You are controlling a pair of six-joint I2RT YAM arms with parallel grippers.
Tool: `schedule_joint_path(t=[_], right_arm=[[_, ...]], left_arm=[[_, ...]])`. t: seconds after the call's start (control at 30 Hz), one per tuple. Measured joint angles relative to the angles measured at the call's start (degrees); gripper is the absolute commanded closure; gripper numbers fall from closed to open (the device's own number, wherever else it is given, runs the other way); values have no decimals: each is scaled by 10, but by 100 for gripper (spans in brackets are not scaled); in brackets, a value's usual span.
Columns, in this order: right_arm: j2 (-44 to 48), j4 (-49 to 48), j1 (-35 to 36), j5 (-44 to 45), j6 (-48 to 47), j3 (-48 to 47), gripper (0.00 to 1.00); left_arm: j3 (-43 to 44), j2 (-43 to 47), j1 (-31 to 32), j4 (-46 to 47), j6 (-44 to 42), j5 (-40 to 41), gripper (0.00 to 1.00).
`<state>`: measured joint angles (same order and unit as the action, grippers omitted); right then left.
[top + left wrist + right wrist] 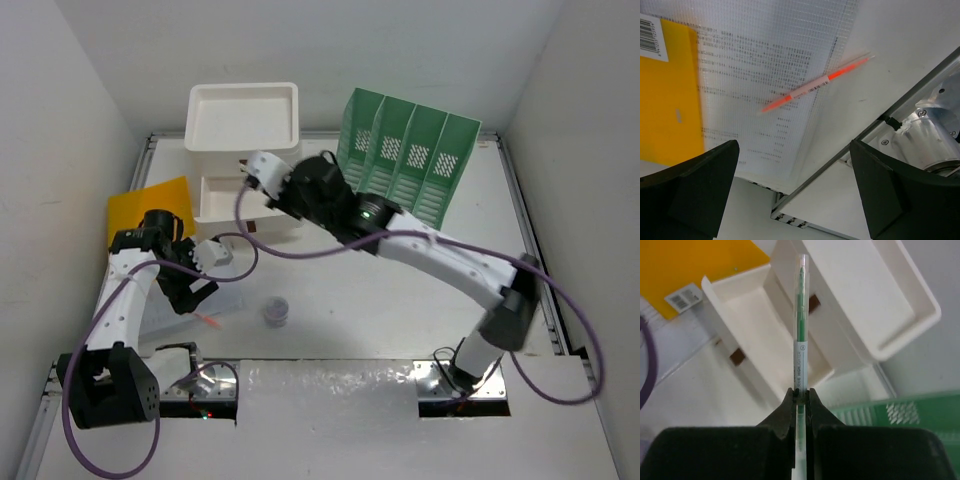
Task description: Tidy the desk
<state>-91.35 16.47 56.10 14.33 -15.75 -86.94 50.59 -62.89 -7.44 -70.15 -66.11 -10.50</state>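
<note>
The desk is a wide white tabletop with metal rails. My right gripper is shut on a green highlighter, which points away from me over the open lower drawer of the white drawer box. In the top view the right gripper hangs at the box's front. My left gripper is open with nothing between its fingers, above a printed sheet. An orange highlighter lies slantwise on that sheet. In the top view the left gripper hovers at the desk's left side.
A yellow folder lies at the left on the sheet. A green slotted file rack stands at the back right. A small round purple-grey object sits near the middle front. The desk's near rail runs under the left gripper.
</note>
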Motion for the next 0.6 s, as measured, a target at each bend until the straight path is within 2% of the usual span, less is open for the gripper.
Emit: schedule_joint_path(t=[0.1, 0.2, 0.27, 0.3, 0.4, 0.5, 0.6], right_arm=[[-139, 23, -14, -30, -54, -156, 97], [-263, 58, -29, -59, -94, -273, 84], [-332, 78, -37, -74, -113, -326, 63], [-362, 87, -42, -79, -121, -344, 49], [-406, 103, -51, -87, -137, -349, 24], [-403, 94, -61, -84, -142, -347, 19], [-374, 89, -62, -81, -140, -328, 18]], left_arm=[[-13, 19, 0, -2, -12, 6, 9], [-21, 30, 0, -6, -22, 9, 8], [-30, 30, 0, -6, -30, 9, 8], [-34, 29, 0, -6, -34, 9, 8], [-42, 25, 0, -6, -50, 9, 7], [-49, 17, 0, -4, -80, 8, 7], [-55, 13, 0, -2, -125, -5, 7]])
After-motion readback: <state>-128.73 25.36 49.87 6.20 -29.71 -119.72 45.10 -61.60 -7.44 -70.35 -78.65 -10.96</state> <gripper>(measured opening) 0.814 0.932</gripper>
